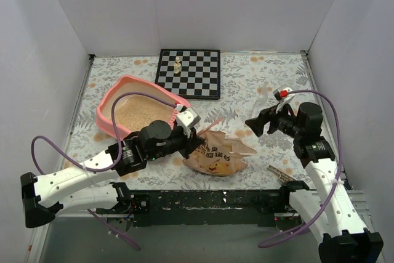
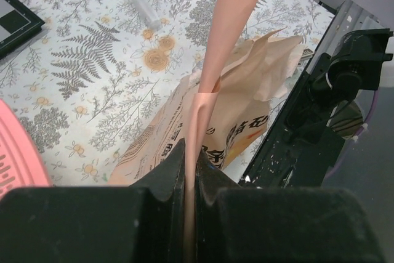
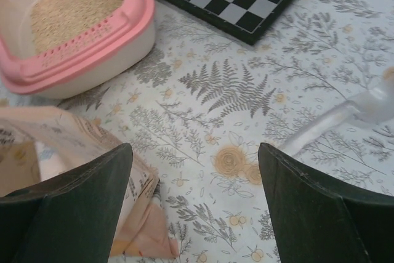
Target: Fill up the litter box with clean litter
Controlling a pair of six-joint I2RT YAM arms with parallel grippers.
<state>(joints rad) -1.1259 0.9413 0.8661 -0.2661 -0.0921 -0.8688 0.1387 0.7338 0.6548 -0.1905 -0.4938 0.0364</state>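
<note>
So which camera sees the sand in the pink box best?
The right wrist view: the clean litter lies in the litter box close, grains showing. The top external view shows it whole but small. The left wrist view catches only the box's edge.

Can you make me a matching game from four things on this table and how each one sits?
1 salmon-pink plastic litter box
2 black-and-white chessboard
3 crumpled tan paper bag
4 clear plastic scoop

A bears a pale chess piece
B holds tan grainy litter
C lies by the right pincer
D shows black printed characters

Pairs: 1-B, 2-A, 3-D, 4-C
</note>
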